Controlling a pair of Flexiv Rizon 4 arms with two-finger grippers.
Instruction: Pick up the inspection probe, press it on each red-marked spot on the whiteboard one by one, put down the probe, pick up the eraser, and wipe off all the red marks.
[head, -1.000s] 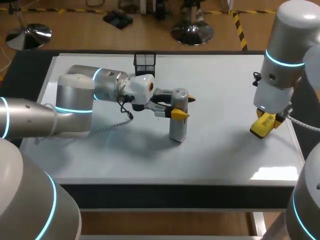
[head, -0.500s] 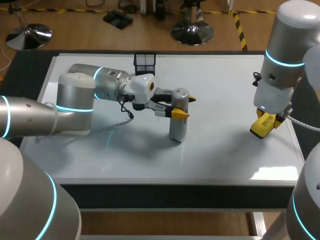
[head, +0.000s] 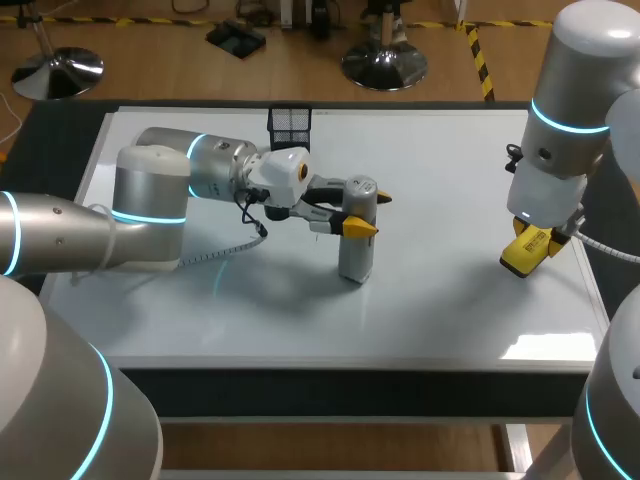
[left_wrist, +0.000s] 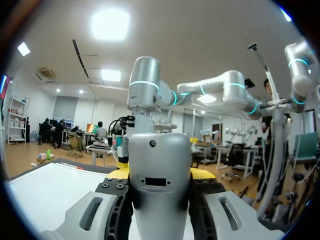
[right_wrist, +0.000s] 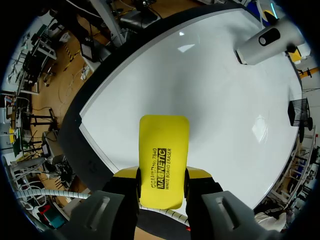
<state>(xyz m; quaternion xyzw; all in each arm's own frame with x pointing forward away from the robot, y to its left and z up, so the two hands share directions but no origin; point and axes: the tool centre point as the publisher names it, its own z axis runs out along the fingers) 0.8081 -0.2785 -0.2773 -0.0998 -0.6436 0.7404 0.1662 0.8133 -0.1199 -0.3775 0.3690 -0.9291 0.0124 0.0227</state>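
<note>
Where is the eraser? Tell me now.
Head view: the yellow eraser sits in the right gripper at the whiteboard's right side, well apart from the inspection probe.

The probe (head: 356, 250) between the left tool's (head: 372, 213) fingers is silver-grey, with a small dark rectangular window and a dark dot on its face. That tool's fingertips (head: 366, 229) are bright yellow on black fingers. The eraser (right_wrist: 164, 145) in the right tool (right_wrist: 162, 174) is yellow with black lettering. The whiteboard (head: 450, 180) under both tools is plain white, framed by the black worktop (head: 50, 150). The left arm (head: 150, 195) and right arm (head: 580, 70) are silver and white with glowing cyan rings. Behind the left tool, a basket (head: 289, 123) is black mesh.
</note>
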